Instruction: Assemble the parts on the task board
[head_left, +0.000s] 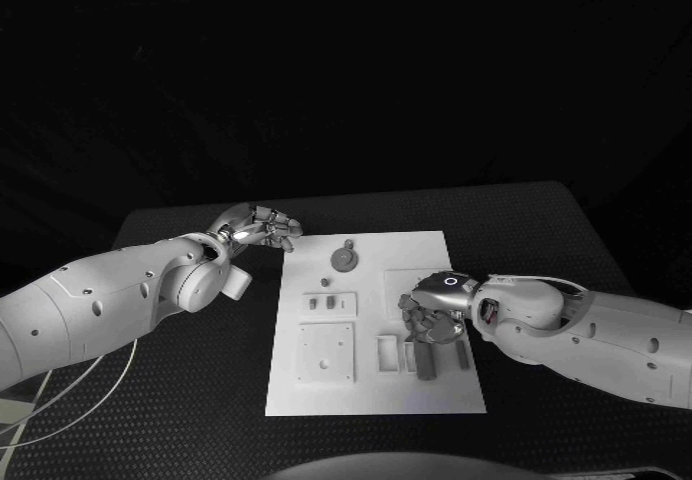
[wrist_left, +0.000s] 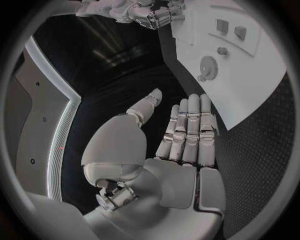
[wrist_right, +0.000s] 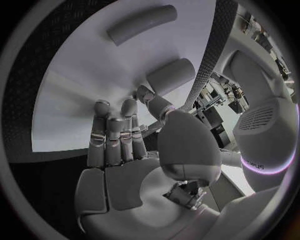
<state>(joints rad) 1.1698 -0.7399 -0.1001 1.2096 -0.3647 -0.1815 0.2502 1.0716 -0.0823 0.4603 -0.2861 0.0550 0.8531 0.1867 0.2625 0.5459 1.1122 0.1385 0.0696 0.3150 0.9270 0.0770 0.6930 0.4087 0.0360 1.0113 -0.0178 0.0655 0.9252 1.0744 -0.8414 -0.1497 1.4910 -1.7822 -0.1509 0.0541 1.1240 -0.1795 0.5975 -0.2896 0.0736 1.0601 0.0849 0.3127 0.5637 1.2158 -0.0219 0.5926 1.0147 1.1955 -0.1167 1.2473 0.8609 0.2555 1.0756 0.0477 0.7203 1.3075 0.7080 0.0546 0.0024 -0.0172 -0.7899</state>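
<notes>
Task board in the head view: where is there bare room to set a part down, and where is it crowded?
The task board is bare along its near edge and at its far right corner beyond the right hand. The middle is crowded: square blocks, the round part, and the cylinder under that hand.
</notes>
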